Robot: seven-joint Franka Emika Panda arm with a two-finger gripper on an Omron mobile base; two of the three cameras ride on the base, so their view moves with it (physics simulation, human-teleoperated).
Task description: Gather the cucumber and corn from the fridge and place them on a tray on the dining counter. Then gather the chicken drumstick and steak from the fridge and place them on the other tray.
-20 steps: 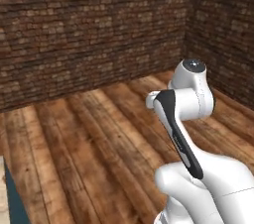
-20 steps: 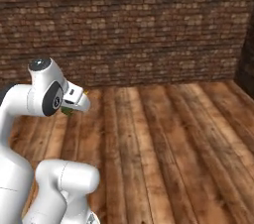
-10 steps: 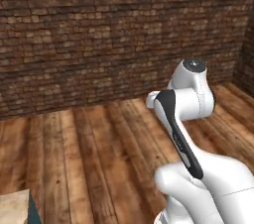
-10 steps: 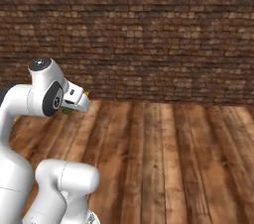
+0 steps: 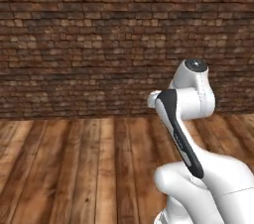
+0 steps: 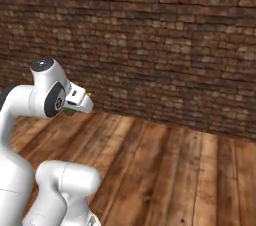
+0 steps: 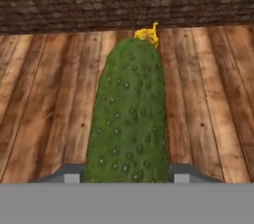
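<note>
The cucumber (image 7: 130,119) is a dark green, bumpy oblong with a small yellow flower tip. It runs lengthwise away from the hand, and my gripper (image 7: 127,174) is shut on its near end, one fingertip (image 7: 184,172) on each side. From the right base view the gripper (image 6: 79,103) is tucked close to the arm's upper joint, with a bit of the green cucumber (image 6: 69,112) peeking out below it. The corn, chicken drumstick, steak, fridge, trays and dining counter are out of view.
A dark brick wall (image 5: 99,44) stands straight ahead across both base views. A wooden plank floor (image 6: 165,170) stretches from the base to the wall.
The whole scene has slid sideways in both base views, so the base has turned; the wall now faces squarely only in the left one. The arm's pose and its hold on the cucumber are unchanged.
</note>
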